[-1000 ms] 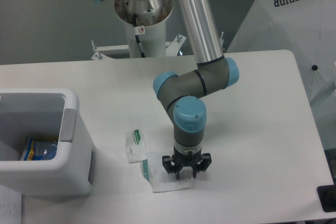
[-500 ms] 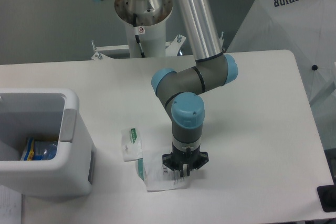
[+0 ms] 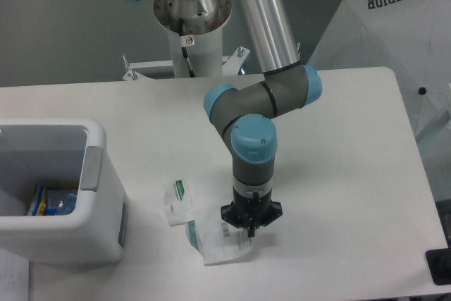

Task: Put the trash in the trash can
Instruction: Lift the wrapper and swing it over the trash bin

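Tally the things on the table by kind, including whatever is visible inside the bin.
Wrappers: 2, one lying flat, one under the gripper
Bins: 1
Items in the bin: 1 visible, blue and yellow, kind unclear
Total: 4

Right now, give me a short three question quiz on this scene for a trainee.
1. True or false: the two-finger gripper is over the flat clear-white wrapper with barcode.
2. Where does the second green-striped clear-white wrapper lie? A) inside the bin B) on the table C) in the gripper
3. Fill in: the white rectangular plastic trash can stands at the table's ____ side in the picture.

Key: 1 true; 2 B; 3 left.
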### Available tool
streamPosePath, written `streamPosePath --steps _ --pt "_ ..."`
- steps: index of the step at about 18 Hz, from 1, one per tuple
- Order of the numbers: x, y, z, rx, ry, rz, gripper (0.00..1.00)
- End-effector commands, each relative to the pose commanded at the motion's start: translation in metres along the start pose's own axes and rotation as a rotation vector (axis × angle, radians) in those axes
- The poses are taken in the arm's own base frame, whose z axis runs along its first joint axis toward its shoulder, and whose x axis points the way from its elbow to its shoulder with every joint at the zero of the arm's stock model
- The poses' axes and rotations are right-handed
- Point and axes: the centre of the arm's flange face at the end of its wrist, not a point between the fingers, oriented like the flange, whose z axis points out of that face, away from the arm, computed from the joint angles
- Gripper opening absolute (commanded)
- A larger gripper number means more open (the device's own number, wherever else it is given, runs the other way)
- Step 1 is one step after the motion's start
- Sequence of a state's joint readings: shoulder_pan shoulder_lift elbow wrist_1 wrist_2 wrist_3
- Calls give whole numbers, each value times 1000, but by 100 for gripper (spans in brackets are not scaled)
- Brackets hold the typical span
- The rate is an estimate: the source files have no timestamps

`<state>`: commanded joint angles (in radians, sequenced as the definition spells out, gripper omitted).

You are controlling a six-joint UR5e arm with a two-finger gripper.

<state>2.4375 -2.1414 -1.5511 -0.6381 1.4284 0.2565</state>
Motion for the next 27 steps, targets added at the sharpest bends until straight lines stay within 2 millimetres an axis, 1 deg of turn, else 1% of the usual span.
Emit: streamPosePath --steps 1,3,4,9,11,14,16,18,20,22,24,25,27 --pt "-1 -10 -8 29 20 -27 0" --pt "-4 -26 -44 100 46 -60 0" --pt "-5 -31 -57 123 51 -61 0" --pt "-11 -50 -103 212 87 -97 0" --pt "-18 -53 -140 272 126 -123 0" --pt "-20 -55 -201 359 186 -208 0" --pt "-12 -54 -248 422 224 -216 0" --pt "2 -51 -292 482 269 -197 0" --pt "16 -46 -331 529 312 -198 0" --pt "30 -40 -362 564 343 -208 0" --pt "42 -34 -384 585 377 -217 0" --pt "53 -30 -394 592 397 -211 0" --pt "82 -21 -409 595 427 -184 0"
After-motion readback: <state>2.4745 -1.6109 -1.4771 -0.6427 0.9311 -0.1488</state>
